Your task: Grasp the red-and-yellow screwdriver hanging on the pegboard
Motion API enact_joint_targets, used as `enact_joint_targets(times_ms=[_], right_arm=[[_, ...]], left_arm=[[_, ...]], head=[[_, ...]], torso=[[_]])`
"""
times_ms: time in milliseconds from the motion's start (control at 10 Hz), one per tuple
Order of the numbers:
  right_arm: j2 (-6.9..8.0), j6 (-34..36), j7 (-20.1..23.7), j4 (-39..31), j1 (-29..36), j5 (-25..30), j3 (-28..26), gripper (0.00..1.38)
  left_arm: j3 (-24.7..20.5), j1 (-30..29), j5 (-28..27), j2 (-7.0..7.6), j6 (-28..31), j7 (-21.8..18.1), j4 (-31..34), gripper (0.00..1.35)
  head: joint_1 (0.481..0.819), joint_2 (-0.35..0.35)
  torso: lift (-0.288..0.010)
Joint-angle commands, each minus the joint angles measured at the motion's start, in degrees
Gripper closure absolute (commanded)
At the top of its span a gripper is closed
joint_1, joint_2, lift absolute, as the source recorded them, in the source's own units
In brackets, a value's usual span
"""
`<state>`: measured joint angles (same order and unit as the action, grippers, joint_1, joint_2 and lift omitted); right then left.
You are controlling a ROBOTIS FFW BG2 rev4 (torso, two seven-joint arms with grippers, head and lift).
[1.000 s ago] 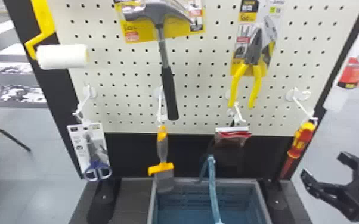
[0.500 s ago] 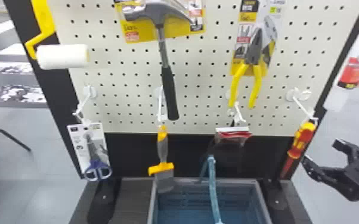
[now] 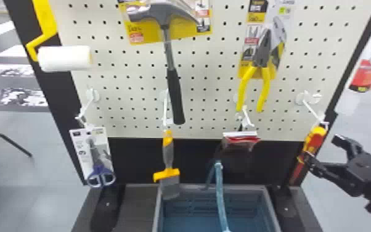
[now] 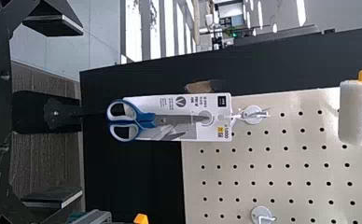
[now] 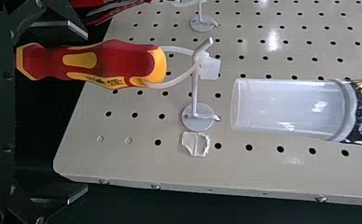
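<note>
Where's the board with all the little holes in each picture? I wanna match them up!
Head view: the pegboard is in the upper middle, behind the hammer and pliers.
Left wrist view: it's beyond the scissors, behind the paint roller.
Right wrist view: it's behind the red-and-yellow screwdriver.
Shared landmark: white hooks with round bases.

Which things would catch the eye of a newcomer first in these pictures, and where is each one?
Probably the big hammer, hanging high near the middle of the pale pegboard, and the yellow-handled pliers to its right. Next, the red-and-yellow screwdriver on its hook at the board's lower right, with the open black right gripper close to it.
</note>
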<state>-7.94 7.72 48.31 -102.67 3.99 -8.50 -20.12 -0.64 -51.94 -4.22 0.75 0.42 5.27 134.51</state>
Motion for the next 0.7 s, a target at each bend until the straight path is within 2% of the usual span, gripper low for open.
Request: enact_joint_targets(times_ms=[0,100,300,400,600], right_arm=[[0.73,0.36,0.56,0.36,-1.00,1.12,0.08,0.29],[0.90,0.36,0.56,0.36,-1.00,1.12,0.08,0.49],[1.08,0.45,0.56,-0.06,-1.00,0.85,0.87,0.65],[1.17,0.72,0.56,-0.20,-0.88,0.94,1.31,0.83],[1.70,2.65,0.56,-2.31,-0.02,1.65,1.40,0.97]], left_arm=[[0.11,0.22,0.00,0.13,0.11,0.00,0.00,0.10],[0.11,0.22,0.00,0.13,0.11,0.00,0.00,0.10],[0.02,0.22,0.00,0.13,0.11,0.00,0.00,0.10],[0.11,0.22,0.00,0.21,0.19,0.00,0.00,0.10],[0.11,0.22,0.09,0.21,0.19,0.00,0.00,0.10]], head=[[0.549,0.000],[0.549,0.000],[0.549,0.000],[0.549,0.000],[0.549,0.000]], torso=[[-0.100],[-0.100],[-0.100],[-0.100],[-0.100]])
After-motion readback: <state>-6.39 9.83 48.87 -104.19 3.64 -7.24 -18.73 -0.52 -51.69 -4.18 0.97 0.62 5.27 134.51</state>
